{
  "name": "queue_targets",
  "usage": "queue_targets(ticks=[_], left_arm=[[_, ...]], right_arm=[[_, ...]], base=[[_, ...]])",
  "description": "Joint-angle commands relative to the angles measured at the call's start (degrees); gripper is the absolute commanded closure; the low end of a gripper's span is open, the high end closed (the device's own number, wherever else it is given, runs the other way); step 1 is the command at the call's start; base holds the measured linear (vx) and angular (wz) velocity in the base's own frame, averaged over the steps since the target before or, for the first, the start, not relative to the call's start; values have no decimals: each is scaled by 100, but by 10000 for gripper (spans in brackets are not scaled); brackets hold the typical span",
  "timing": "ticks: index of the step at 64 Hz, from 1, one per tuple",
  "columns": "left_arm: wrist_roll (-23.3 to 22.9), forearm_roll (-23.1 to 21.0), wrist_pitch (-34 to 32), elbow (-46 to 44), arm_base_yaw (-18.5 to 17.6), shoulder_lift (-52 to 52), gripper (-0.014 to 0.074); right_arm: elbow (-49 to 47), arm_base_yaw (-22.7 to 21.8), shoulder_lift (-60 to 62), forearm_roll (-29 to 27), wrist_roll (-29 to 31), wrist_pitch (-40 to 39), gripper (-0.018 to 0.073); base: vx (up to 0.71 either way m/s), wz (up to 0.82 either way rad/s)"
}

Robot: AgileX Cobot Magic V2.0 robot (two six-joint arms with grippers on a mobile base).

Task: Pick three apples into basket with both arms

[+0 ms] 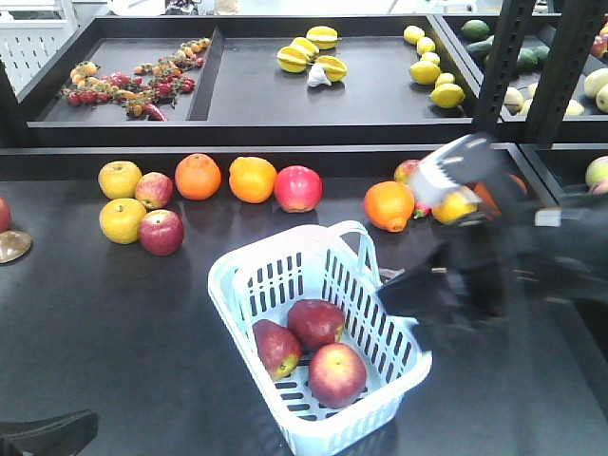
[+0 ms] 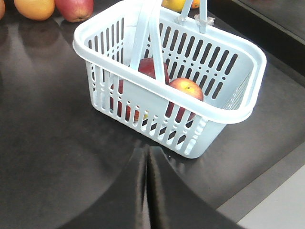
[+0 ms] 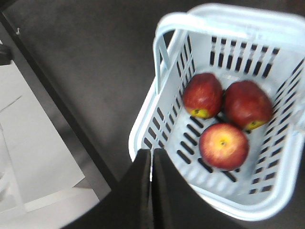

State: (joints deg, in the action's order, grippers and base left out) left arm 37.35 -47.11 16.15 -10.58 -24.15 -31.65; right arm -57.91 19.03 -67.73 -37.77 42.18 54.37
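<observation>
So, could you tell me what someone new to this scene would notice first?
Most likely the pale basket at the centre of the dark table, with three red apples clustered on its slotted floor. Behind it, oranges and yellow apples line the table's back edge. The right tool, fingers shut together, hovers over the basket's rim and blurs in the front view.

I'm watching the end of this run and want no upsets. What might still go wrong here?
The right end effector is shut and hangs by the basket rim; a careless move away might clip the rim or the handle and shift the basket. The three apples lie loose, so a knock might roll them.
</observation>
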Motion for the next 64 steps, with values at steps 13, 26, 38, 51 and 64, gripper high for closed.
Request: queue_targets(ticks=[13, 26, 38, 51, 64], left_arm=[[-50, -130, -210, -163, -22, 11, 603], [-50, -130, -210, -163, -22, 11, 603], [-50, -130, -244, -163, -22, 11, 603], [-50, -130, -362, -163, -22, 11, 603], [-50, -130, -356, -163, -22, 11, 603]], right_arm=[[1650, -11, 2507, 546, -121, -1152, 564], [3264, -11, 3886, 1084, -1019, -2182, 561], [3726, -11, 4412, 1504, -1413, -2706, 561], [3726, -11, 4455, 1519, -1413, -2825, 561], [3726, -11, 4455, 1520, -1413, -2804, 561]], base=[[0, 0], [0, 0], [0, 0], [0, 0], [0, 0]])
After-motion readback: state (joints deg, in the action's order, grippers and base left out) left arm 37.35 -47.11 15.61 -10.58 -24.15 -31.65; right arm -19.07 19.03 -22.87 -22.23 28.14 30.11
